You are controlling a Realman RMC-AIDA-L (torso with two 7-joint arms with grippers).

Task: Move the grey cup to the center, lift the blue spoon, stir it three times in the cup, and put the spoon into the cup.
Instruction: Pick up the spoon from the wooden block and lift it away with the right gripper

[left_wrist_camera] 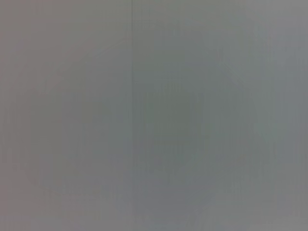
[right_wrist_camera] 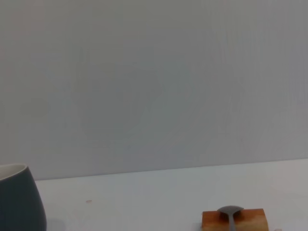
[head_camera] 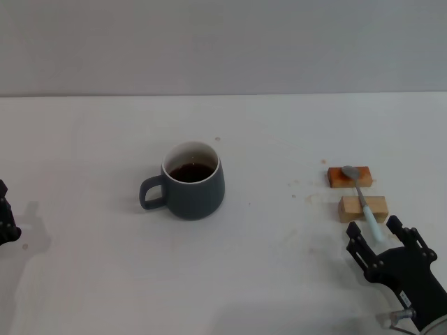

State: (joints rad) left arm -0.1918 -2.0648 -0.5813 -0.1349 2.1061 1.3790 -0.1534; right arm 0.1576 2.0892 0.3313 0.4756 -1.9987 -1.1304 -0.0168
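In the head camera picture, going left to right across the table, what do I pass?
Left gripper at the table's edge → grey cup with dark liquid → the two wooden blocks bearing the blue spoon → right gripper, fingers open just near of the spoon's handle.

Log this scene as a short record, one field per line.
cup: upright on table, dark liquid inside, handle toward robot's left
spoon: lying across two wooden blocks, bowl on the far one
right gripper: open, at the handle end of the spoon, not gripping
left gripper: at table's left edge, idle
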